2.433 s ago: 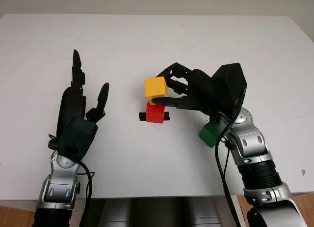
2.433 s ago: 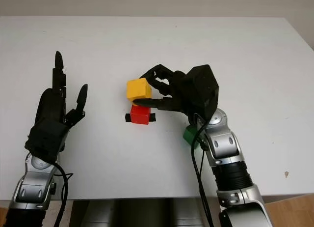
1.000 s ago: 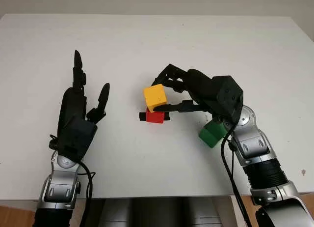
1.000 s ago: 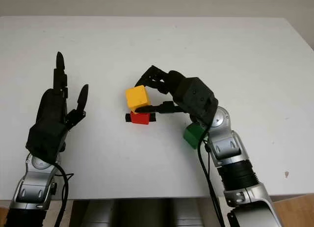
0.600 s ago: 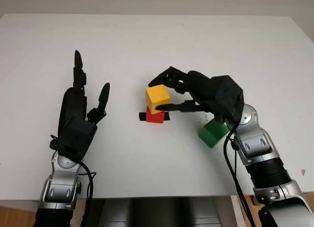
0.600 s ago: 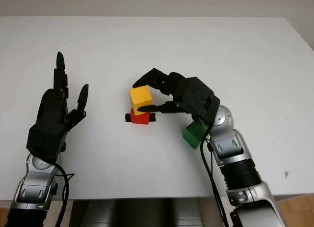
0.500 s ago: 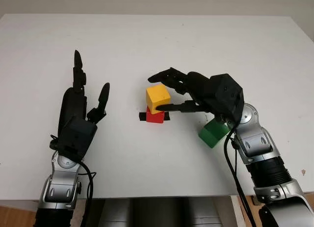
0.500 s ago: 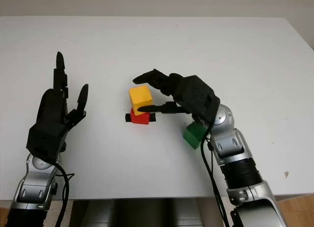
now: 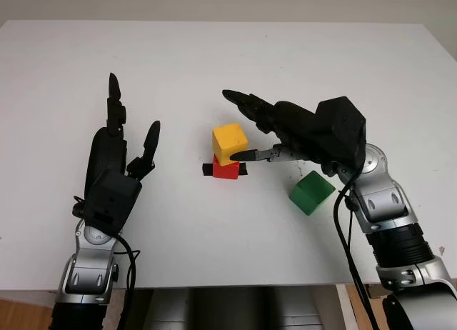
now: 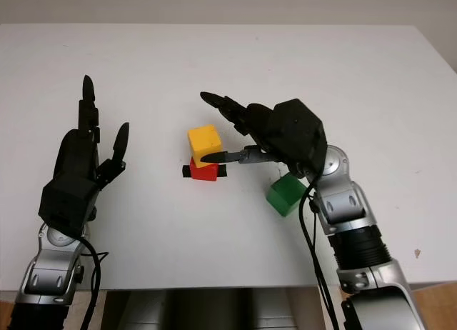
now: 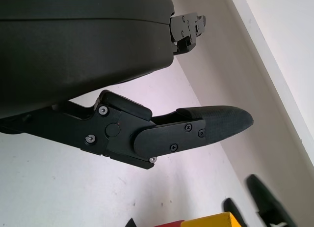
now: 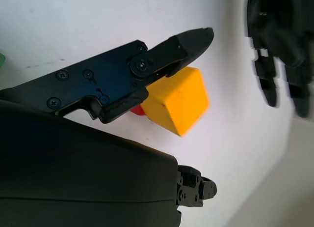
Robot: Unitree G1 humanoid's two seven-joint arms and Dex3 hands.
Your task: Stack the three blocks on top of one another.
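Sitting nearest, at about four o'clock from the stack, the green cube-shaped block (image 9: 311,192) lies alone on the white table (image 9: 214,66), apart from the others. At nine o'clock the black left hand (image 9: 116,164) is open and holds nothing. At the centre, the yellow cube-shaped block (image 9: 230,143) rests on the red block (image 9: 226,170), turned a little askew. The black right hand (image 9: 285,130) is open around it from three o'clock, one fingertip (image 9: 239,156) at or just beside the yellow block's lower edge. If that finger drags on the way out, the yellow block may twist or slide off; the green block could then find a poor seat.
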